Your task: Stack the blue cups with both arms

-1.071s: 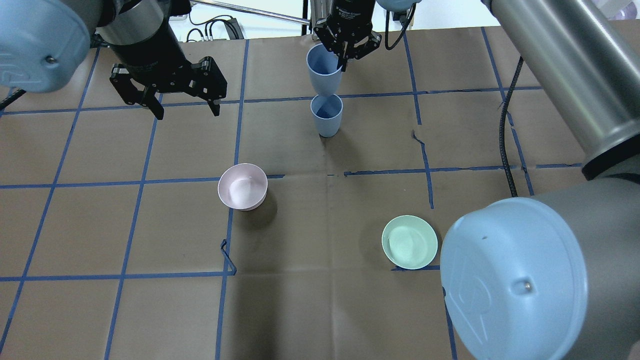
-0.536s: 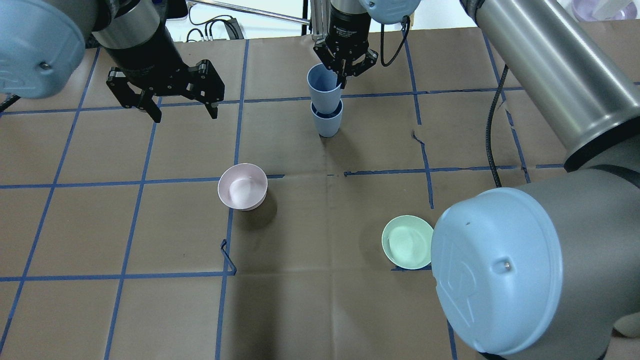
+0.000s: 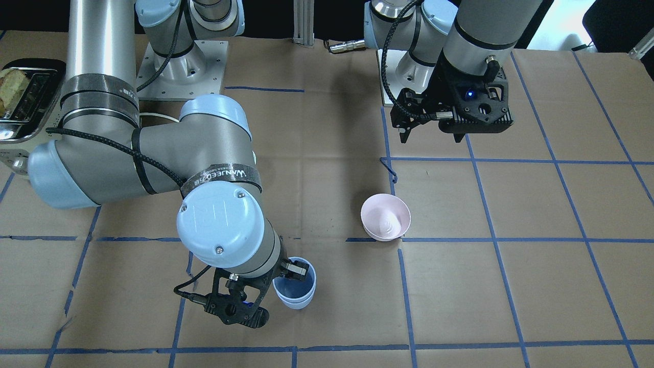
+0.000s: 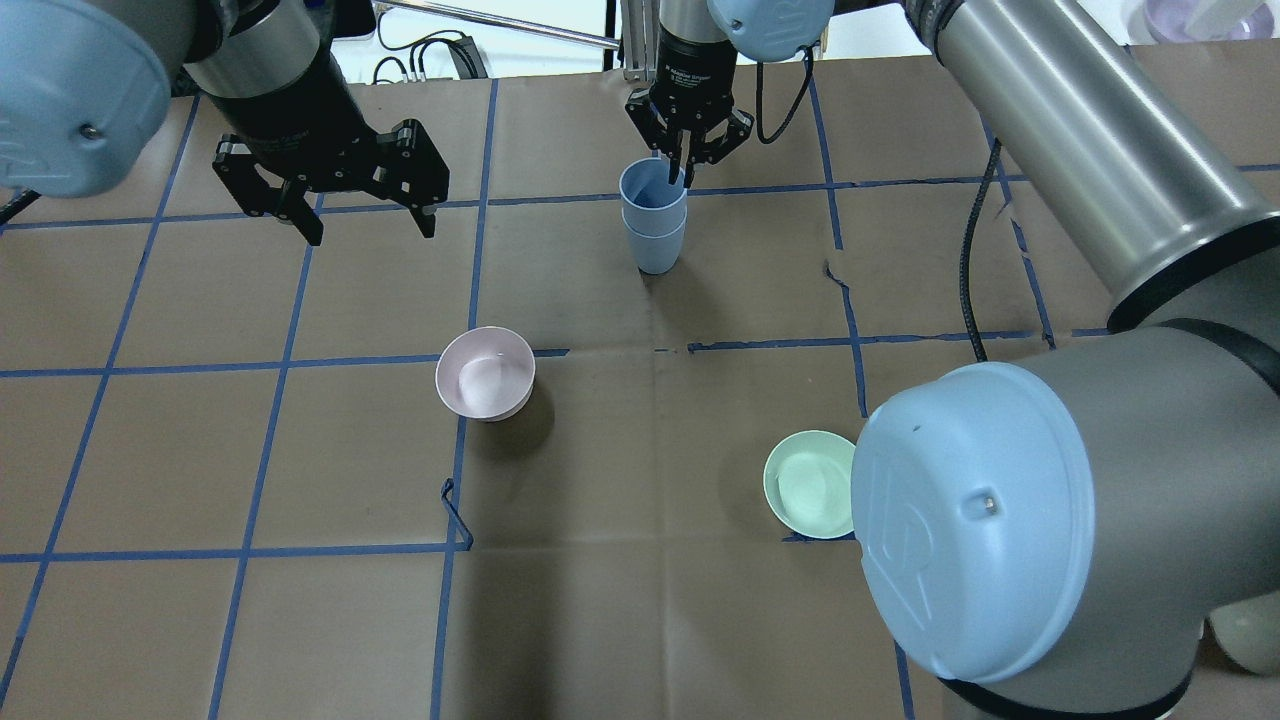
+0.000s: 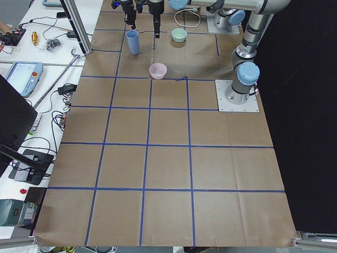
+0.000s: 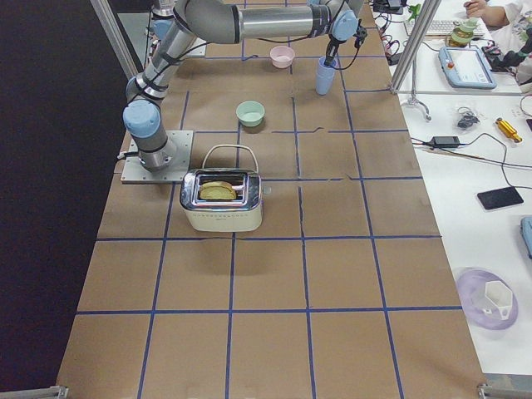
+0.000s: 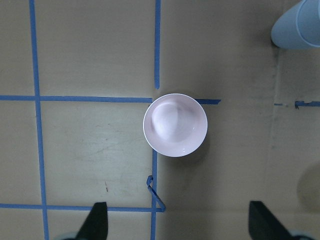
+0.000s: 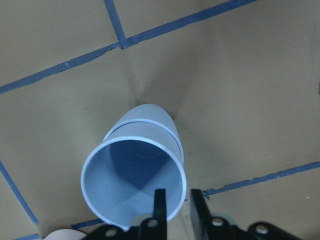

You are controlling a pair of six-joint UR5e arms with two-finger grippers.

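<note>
Two pale blue cups stand nested at the far middle of the table: the upper cup (image 4: pixel 652 195) sits inside the lower cup (image 4: pixel 654 250). My right gripper (image 4: pixel 684 172) reaches down from above and is opening around the upper cup's far rim. In the right wrist view my gripper (image 8: pixel 177 202) straddles the rim of the upper cup (image 8: pixel 130 180), with the lower cup (image 8: pixel 150 115) around it. My left gripper (image 4: pixel 373 230) hangs open and empty above the table, left of the cups. The left wrist view shows the cups (image 7: pixel 297 25) at its top right.
A pink bowl (image 4: pixel 485 373) stands near the table's middle, below my left gripper (image 7: pixel 180 222). A mint-green bowl (image 4: pixel 805 485) is partly hidden by my right arm's elbow (image 4: pixel 970 520). A toaster (image 6: pixel 222 199) stands near the right arm's base.
My right gripper has lowered the upper cup into the lower cup; it hung above it before and now sits nested. My left gripper has barely moved.
</note>
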